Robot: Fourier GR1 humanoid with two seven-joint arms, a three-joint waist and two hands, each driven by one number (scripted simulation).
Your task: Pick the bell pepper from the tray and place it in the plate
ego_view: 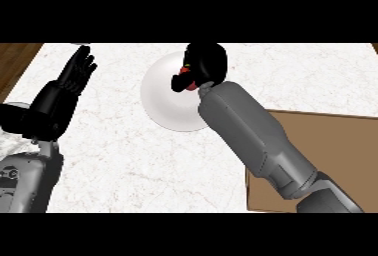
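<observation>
Over the white plate [164, 95] in the upper middle of the head view, my right hand [203, 62] is curled round the red bell pepper [190, 85]. Only a small patch of red and a speck of green stem show between the fingers; the hand hides most of the pepper. Whether the pepper touches the plate I cannot tell. The brown tray [328, 150] lies at the lower right, partly under my right forearm. My left hand [74, 75] rests open at the left, fingers pointing up.
The white marbled counter [133, 160] spreads around the plate. A strip of brown wood [16, 60] runs beyond the counter's left edge.
</observation>
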